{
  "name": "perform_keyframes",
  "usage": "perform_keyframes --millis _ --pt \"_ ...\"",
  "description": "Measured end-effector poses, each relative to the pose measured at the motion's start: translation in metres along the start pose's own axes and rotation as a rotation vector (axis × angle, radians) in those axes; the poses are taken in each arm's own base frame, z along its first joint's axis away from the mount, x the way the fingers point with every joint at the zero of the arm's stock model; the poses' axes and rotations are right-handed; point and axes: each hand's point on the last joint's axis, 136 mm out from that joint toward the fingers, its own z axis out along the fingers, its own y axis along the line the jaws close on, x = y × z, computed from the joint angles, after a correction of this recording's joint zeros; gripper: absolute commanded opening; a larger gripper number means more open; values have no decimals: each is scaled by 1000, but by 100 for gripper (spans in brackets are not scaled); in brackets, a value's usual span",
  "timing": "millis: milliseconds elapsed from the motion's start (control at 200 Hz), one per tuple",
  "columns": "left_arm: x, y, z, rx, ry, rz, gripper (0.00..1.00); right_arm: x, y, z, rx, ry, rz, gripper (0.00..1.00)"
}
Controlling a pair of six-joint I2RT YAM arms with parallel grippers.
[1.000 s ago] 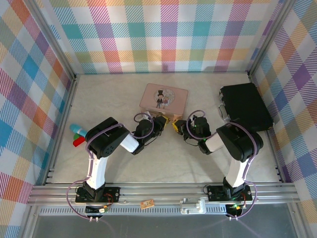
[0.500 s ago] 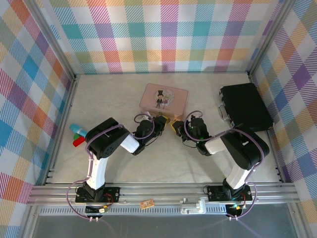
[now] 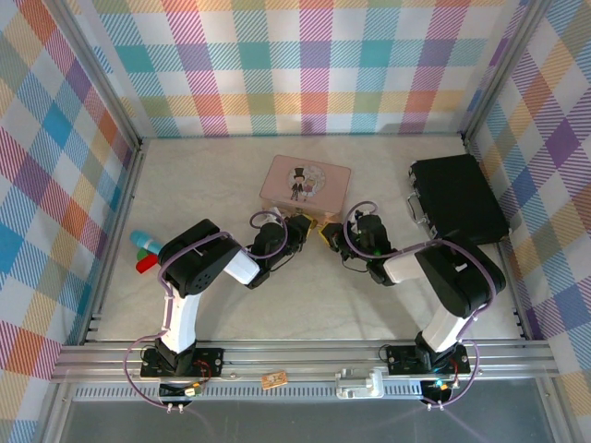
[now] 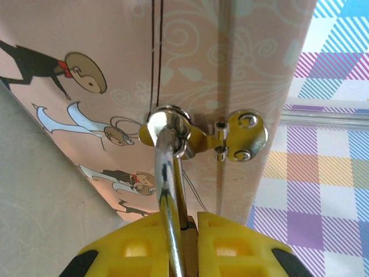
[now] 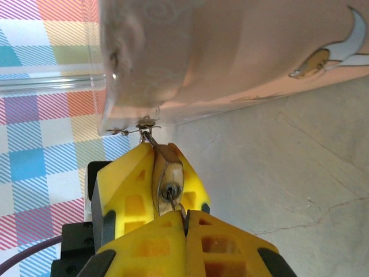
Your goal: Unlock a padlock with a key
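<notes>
The brass padlock (image 5: 167,173) hangs by its thin shackle (image 4: 167,173) from the gold hasp (image 4: 230,135) on the pink tin (image 3: 306,187). My left gripper (image 4: 193,222) is shut on the padlock's body, its yellow fingers (image 5: 130,190) on either side. In the right wrist view the thin dark key (image 5: 180,209) points into the keyhole in the padlock's end. My right gripper (image 5: 185,222) is shut on the key's bow. In the top view both grippers meet at the tin's near edge, left gripper (image 3: 297,231) and right gripper (image 3: 334,235), with the padlock (image 3: 320,228) between them.
A black case (image 3: 457,198) lies at the right by the wall. Small coloured items (image 3: 143,251) sit at the left edge. Checked walls close in three sides. Bare table lies in front of the grippers.
My right gripper has moved a little left, closer to the padlock, and the right forearm has swung with it. The left arm has not moved.
</notes>
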Motion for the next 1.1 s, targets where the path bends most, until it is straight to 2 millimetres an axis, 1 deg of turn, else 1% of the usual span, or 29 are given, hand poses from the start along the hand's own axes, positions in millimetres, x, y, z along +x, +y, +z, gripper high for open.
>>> perform_keyframes --millis 90,240,410,505,610,690,815,985,1100 --pt "6 -5 -1 10 27 8 0 -1 4 1 -9 32 -14 0" --pt "3 -12 -3 25 21 24 0 -2 12 3 -24 81 -34 0" --pt "3 -12 -3 23 26 60 0 -3 9 4 -22 124 -15 0" --pt "6 -13 -3 29 41 113 0 -4 10 1 -31 155 46 0" --pt "6 -18 -3 50 46 178 0 -4 14 0 -50 191 201 0" --pt "4 -26 -2 74 35 233 0 -7 21 1 -84 206 370 0" --pt "-4 -42 1 118 7 304 0 -12 37 2 -163 190 502 0" --pt "-13 -70 4 203 -51 348 0 -23 63 2 -266 117 558 0" --pt "-17 -83 9 239 -80 356 0 -32 74 1 -310 84 573 0"
